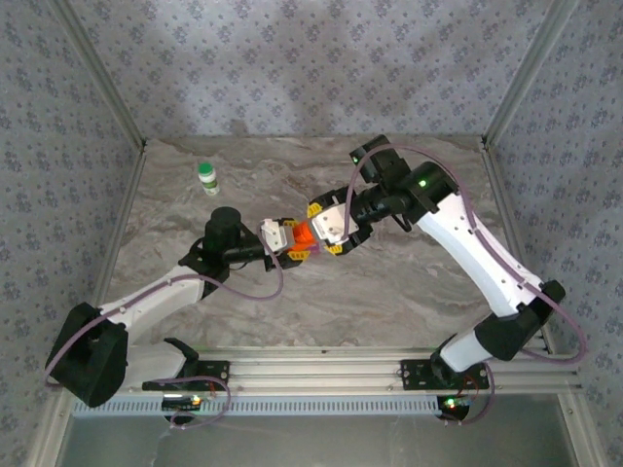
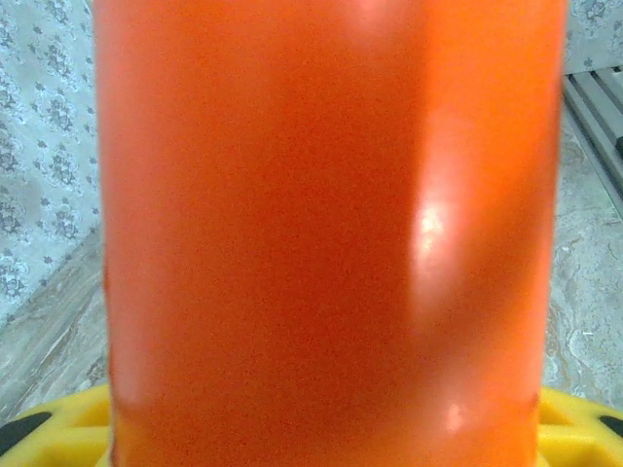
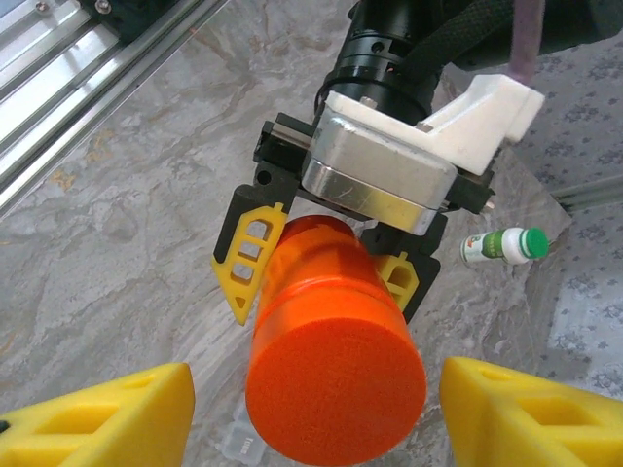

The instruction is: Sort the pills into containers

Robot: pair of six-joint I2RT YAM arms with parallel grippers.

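along the near edge of the marbled grey table (image 1: 389, 292), a ribbed aluminium rail (image 1: 321, 370) carries both arm bases. at mid-table the two arms meet head on.

the left gripper (image 1: 290, 239) is clamped on an orange cylindrical plastic bottle (image 1: 304, 236). its yellow fingers (image 3: 248, 263) press against opposite sides of the body. the bottle is held clear of the table and roughly level, with its flat round end pointing at the right gripper (image 1: 323, 232). the right gripper's own yellow fingers (image 3: 107, 413) stand wide, one on each side of that round end, with a gap on both sides and no contact. from the left wrist, the orange wall sits right against the lens.

on the table beneath the bottle's end, the right wrist view catches a corner of a clear plastic pill box (image 3: 237, 446). the rest of it is hidden behind the bottle, and i cannot tell whether its lids are up.

farther back, toward the far left of the table, a small white bottle with a green cap (image 1: 207, 178) sits well apart from both grippers. behind it rise the patterned grey walls (image 1: 311, 58).
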